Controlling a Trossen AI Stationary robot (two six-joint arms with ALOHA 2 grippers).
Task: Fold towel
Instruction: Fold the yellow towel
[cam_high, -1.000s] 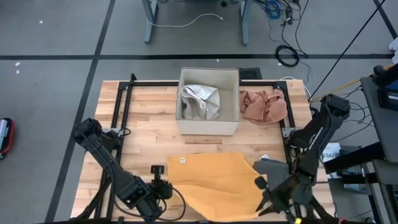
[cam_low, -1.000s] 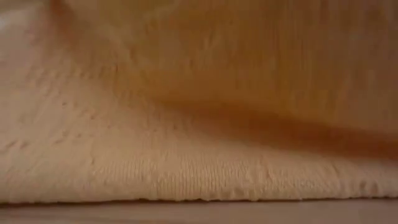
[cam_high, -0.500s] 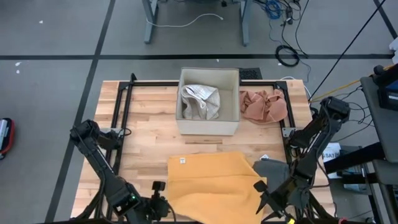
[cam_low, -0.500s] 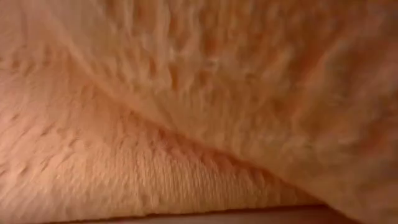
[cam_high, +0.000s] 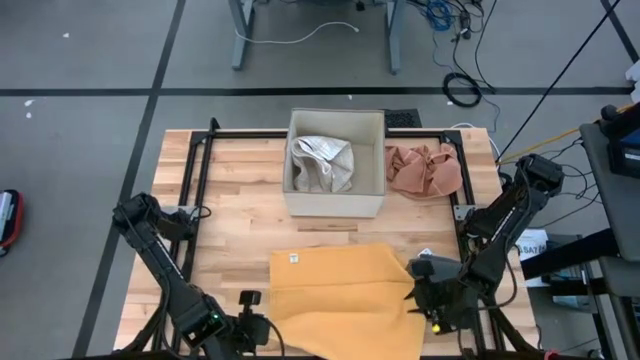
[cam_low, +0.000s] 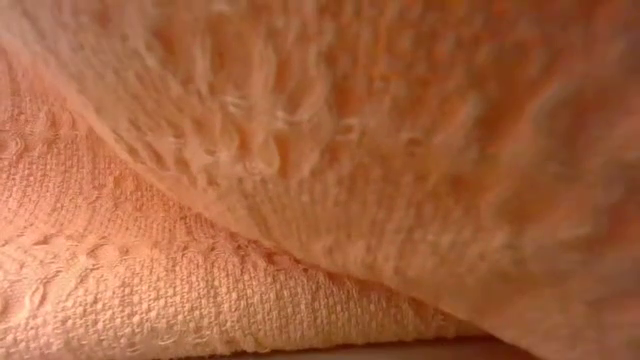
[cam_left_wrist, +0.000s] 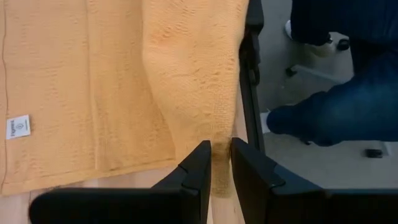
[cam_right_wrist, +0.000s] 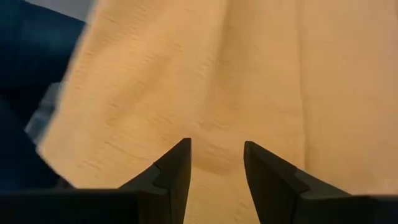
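Here the yellow towel (cam_high: 345, 290) lies flat at the table's near edge; the left gripper (cam_left_wrist: 216, 163) and right gripper (cam_right_wrist: 216, 158) sit over it, fingers a little apart

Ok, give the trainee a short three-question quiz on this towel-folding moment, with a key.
1. True or false: the flat yellow-orange terry towel lies at the table's near edge, between the two arms.
2. What sits in the open grey cardboard box? A) a crumpled pale grey cloth B) a red mug C) nothing
3. Fill in: the crumpled pink cloth lies on the light wooden table beside the box, on the robot's ____ side.

Key:
1. True; the left end effector straddles a towel edge and the right end effector stands open over the towel.
2. A, the pale grey cloth.
3. right
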